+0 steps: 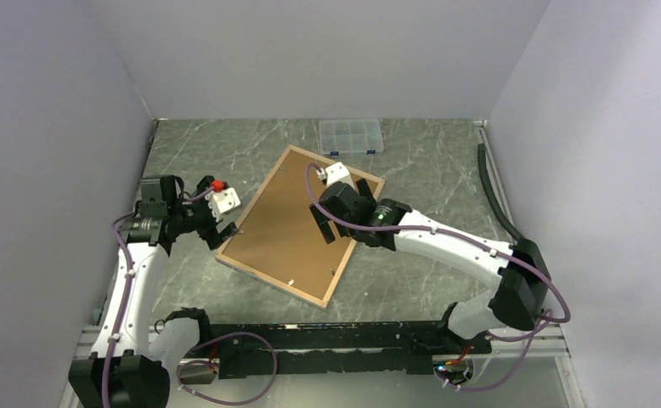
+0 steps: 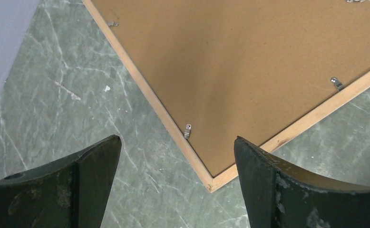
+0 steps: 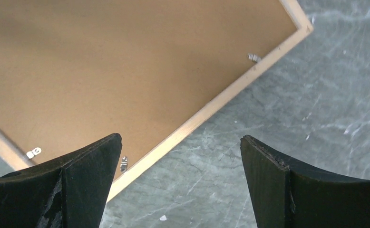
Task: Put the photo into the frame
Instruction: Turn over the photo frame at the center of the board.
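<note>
Frame (image 1: pixel 270 280) lies flat on the table (image 1: pixel 412 289), back side up, turned diagonally to the table edges. Its narrow light-wood border encloses a brown fibreboard backing (image 1: pixel 280 225). Small metal tabs (image 2: pixel 187 130) sit along the inner edge.

frame (image 1: pixel 271 284): 1 | backing board (image 1: pixel 285 225): 1 | compartment box (image 1: pixel 351 136): 1 | robot arms (image 1: pixel 446 238): 2

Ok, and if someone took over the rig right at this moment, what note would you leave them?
Left gripper: open, empty, hovering by the frame's left corner.
Right gripper: open, empty, above the frame's right side.
The frame lies face down on the table, with the brown backing board seated in it. The photo is not visible; it may be under the board, cannot tell.
Done: board in place.
Left: confirm the photo is inside and that the metal tabs hold the board.
</note>
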Tool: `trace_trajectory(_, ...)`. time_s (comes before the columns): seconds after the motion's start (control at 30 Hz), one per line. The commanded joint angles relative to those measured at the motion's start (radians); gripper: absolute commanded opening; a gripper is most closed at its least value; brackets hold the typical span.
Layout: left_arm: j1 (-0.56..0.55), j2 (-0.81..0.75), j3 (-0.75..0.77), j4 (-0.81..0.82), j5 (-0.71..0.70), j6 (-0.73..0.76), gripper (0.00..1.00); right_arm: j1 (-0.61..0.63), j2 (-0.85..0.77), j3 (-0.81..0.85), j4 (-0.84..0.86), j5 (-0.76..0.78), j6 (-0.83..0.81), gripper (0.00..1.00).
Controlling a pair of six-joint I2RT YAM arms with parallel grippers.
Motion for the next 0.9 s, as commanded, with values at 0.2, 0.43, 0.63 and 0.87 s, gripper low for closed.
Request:
trace_trajectory(0.2, 0.000, 0.065, -0.030, -0.022, -0.012, 0.084, 0.94, -0.040, 0.001, -0.167, 0.141, -0.139, 0.136, 1.00)
trace_trajectory(0.43, 0.001, -0.009, -0.197, 0.016, -0.070, 0.324, 0.94, 0.131, -0.030, -0.221, 0.282, -0.341, -0.239, 1.00)
trace_trajectory(0.63, 0.001, -0.052, -0.275, 0.069, -0.047, 0.362, 0.94, 0.253, 0.183, -0.090, 0.230, -0.401, -0.259, 0.82)
trace_trajectory(0.87, 0.001, -0.147, -0.364, 0.093, -0.036, 0.486, 0.94, 0.325, 0.311, -0.074, 0.287, -0.318, -0.238, 0.62)
